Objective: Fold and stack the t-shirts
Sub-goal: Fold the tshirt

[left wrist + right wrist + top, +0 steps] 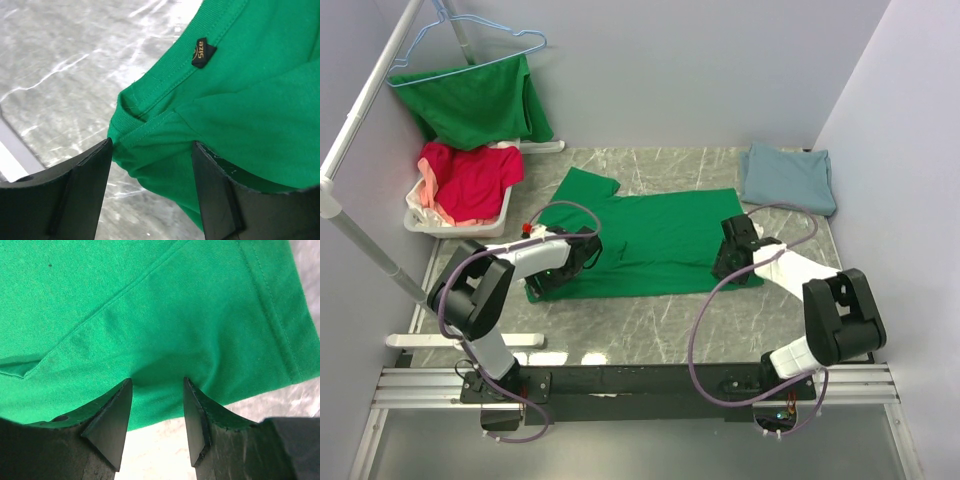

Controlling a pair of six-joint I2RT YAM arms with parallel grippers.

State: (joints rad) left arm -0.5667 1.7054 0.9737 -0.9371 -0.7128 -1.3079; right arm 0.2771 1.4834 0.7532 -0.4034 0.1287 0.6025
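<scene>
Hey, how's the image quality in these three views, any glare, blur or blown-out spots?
Top external: even light, soft bright reflections on the table along its near edge. Left wrist: white marble veins on the table, size label sharp. Right wrist: green t-shirt crisp, table strip below it washed out white.

my fingers (75,200) are matt black plastic; the green t-shirt (250,100) is soft knit cloth; the table (60,60) is smooth, glossy, marbled grey
</scene>
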